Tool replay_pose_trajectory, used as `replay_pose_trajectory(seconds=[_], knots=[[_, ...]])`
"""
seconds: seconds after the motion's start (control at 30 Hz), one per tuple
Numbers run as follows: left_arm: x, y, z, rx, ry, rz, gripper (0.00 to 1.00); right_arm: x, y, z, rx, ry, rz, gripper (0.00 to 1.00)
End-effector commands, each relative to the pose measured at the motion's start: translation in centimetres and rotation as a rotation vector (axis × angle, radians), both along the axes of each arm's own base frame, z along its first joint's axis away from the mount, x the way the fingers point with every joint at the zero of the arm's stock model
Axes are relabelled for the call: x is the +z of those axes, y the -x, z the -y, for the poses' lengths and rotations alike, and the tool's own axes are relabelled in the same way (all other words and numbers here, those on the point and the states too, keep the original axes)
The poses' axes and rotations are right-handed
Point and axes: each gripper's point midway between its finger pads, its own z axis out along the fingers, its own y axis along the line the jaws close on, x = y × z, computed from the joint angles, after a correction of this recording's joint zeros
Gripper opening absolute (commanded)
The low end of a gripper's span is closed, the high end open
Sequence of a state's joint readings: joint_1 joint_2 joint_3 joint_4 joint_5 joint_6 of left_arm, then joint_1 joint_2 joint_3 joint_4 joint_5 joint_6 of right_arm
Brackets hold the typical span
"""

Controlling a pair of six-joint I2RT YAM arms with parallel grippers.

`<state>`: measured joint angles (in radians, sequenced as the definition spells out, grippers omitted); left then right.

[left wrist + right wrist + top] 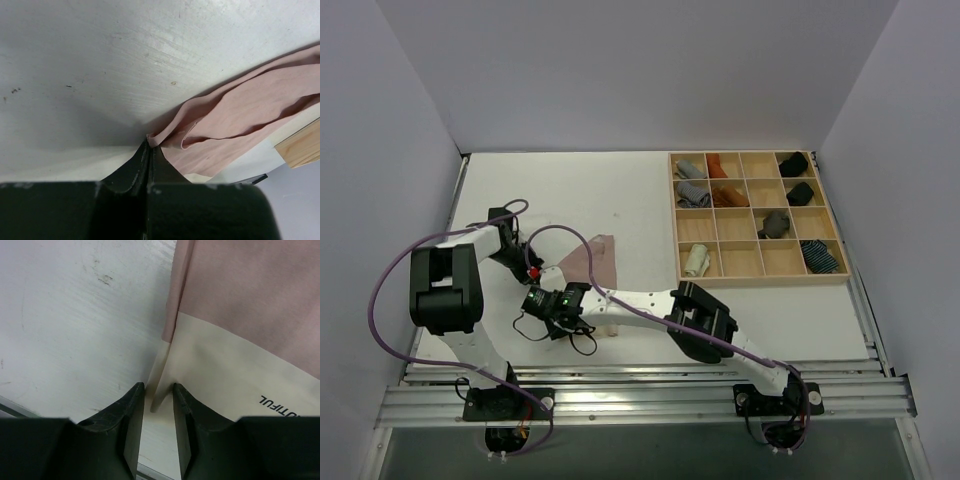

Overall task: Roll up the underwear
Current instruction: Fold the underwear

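Nearest, the left gripper (148,142) is clenched on a corner of the dusty pink cloth briefs (235,115), and the right gripper (157,390) stands released, jaws astride their beige waistband (220,385). They lie flat and slightly wrinkled on the white table (570,190), not rolled yet. Farther off, a pale yellow-green cloth roll (698,262) sits in the near-left compartment of the wooden tray (770,281), so probably half is done.

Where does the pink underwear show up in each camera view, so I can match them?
Top external: the pink underwear lies left of centre, beyond the two wrists.
Left wrist: it fills the right side, one corner pinched in the shut left gripper.
Right wrist: upper right, beige band below, its edge between the open right gripper fingers.
Shared landmark: the white table.
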<state>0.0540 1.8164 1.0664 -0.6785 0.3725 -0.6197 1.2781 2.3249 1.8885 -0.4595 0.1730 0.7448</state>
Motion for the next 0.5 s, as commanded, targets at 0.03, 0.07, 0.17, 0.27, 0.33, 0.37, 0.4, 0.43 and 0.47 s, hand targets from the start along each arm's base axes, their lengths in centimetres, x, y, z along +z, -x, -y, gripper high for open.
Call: replay_pose_trajectory(seconds=[0.03, 0.07, 0.17, 0.27, 0.33, 0.37, 0.4, 0.43, 0.47], knots=[[0.9, -1.4, 0.3, -0.016, 0.025, 0.055, 0.02, -1.4, -0.1, 1.3, -0.004, 0.096, 0.014, 0.18], [1.0, -1.4, 0.2, -0.015, 0.025, 0.054, 0.02, -1.6, 0.0, 1.4, -0.002, 0.103, 0.014, 0.13], [1.5, -1.3, -0.4, -0.029, -0.021, 0.051, 0.02, -1.8, 0.4, 1.8, -0.004, 0.112, 0.005, 0.00], [2.9, -0.5, -1.9, -0.050, -0.149, -0.010, 0.02, -1.0, 0.9, 1.6, 0.003, 0.072, -0.013, 0.00], [4.5, -1.2, -2.0, -0.058, -0.171, 0.016, 0.02, 0.9, 1.3, 0.6, 0.012, -0.006, -0.028, 0.00], [5.1, -0.9, -2.0, -0.060, -0.176, 0.003, 0.02, 1.6, 1.5, 0.3, 0.014, -0.034, -0.035, 0.00], [5.7, -1.0, -2.0, -0.060, -0.182, 0.013, 0.02, 2.2, 1.9, -0.2, 0.023, -0.064, -0.055, 0.00], [6.8, -1.3, -1.9, -0.065, -0.188, 0.043, 0.02, 3.3, 2.0, -0.9, 0.022, -0.115, -0.060, 0.00], [7.2, -1.4, -1.8, -0.065, -0.188, 0.049, 0.02, 3.0, 2.4, -0.7, 0.018, -0.121, -0.081, 0.00]])
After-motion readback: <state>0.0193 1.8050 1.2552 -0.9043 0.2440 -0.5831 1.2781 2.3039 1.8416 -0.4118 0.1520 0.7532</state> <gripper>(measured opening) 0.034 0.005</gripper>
